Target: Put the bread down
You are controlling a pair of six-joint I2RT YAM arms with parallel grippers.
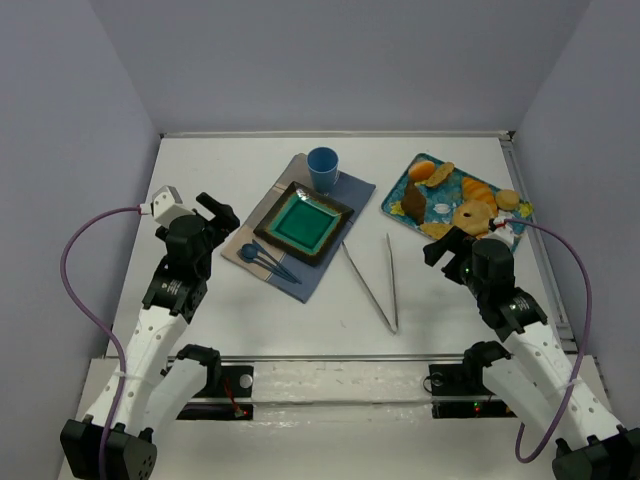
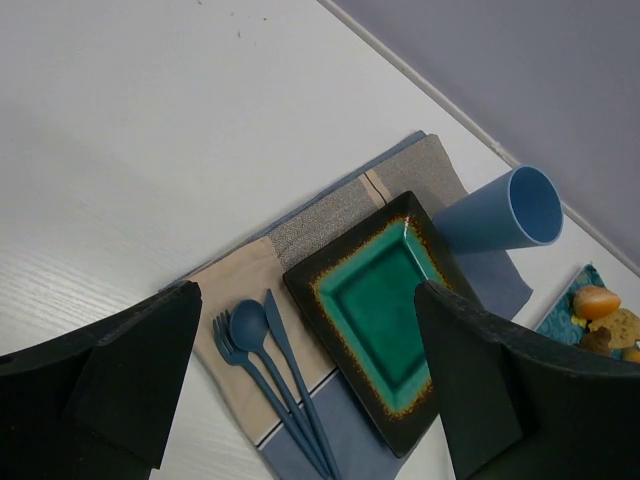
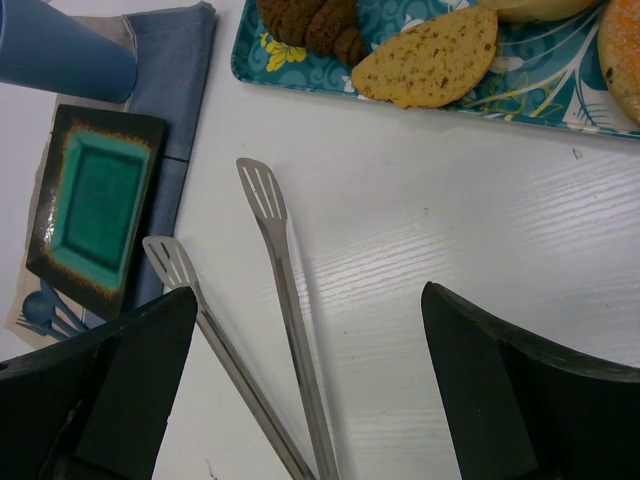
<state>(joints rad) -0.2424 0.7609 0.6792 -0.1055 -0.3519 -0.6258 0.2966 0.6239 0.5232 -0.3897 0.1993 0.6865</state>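
Note:
Several pieces of bread [image 1: 470, 190] lie on a blue patterned tray [image 1: 402, 194] at the back right; one slice [image 3: 428, 58] shows at the top of the right wrist view. A square green plate with a dark rim [image 1: 304, 223] sits on a placemat [image 1: 352, 192] at the centre; it also shows in the left wrist view [image 2: 385, 310]. Metal tongs [image 1: 377, 280] lie open on the table between plate and tray. My left gripper [image 1: 222, 222] is open and empty, left of the plate. My right gripper [image 1: 442, 246] is open and empty, just in front of the tray.
A blue cup [image 1: 323, 168] stands behind the plate. A blue fork, spoon and knife [image 1: 268, 262] lie on the mat left of the plate. The tongs [image 3: 275, 300] lie to the left of my right gripper. Pale lavender walls enclose the table.

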